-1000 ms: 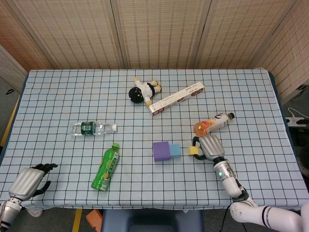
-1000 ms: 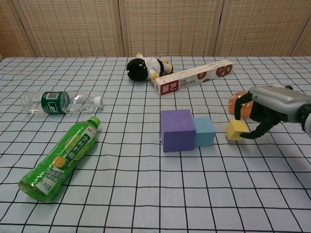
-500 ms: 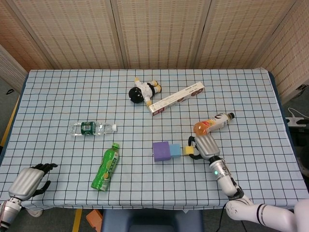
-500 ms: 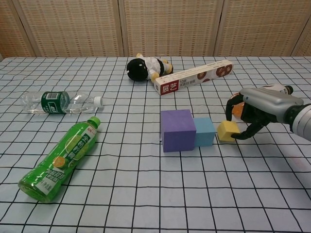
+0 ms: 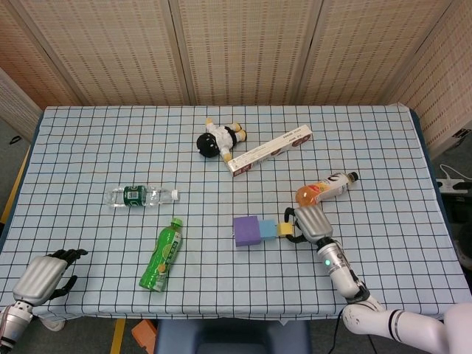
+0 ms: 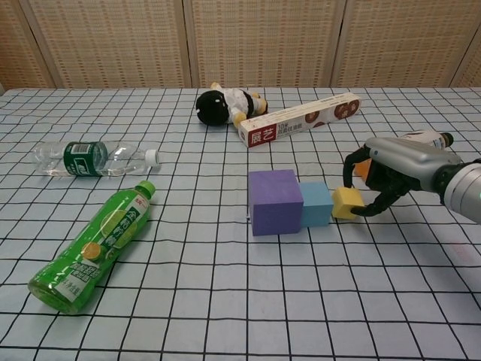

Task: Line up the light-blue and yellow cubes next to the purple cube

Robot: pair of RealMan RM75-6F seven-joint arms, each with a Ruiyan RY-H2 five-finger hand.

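Note:
The purple cube (image 5: 246, 230) (image 6: 275, 201) sits near the table's middle, with the light-blue cube (image 5: 267, 228) (image 6: 316, 204) touching its right side. The small yellow cube (image 5: 285, 228) (image 6: 346, 203) is pinched by my right hand (image 5: 310, 223) (image 6: 391, 175) and sits right beside the light-blue cube, apparently touching it. Whether the yellow cube rests on the cloth I cannot tell. My left hand (image 5: 46, 276) hovers over the table's near left corner with its fingers about half open, holding nothing; the chest view does not show it.
An orange drink bottle (image 5: 324, 189) (image 6: 421, 140) lies just behind my right hand. A green bottle (image 5: 162, 254) (image 6: 94, 245), a clear water bottle (image 5: 140, 195) (image 6: 94, 159), a plush toy (image 5: 220, 139) (image 6: 225, 105) and a long box (image 5: 270, 150) (image 6: 299, 128) lie on the checked cloth (image 5: 96, 147).
My right hand has carried the yellow cube leftward, from a gap away to right beside the light-blue cube. The left hand has not moved.

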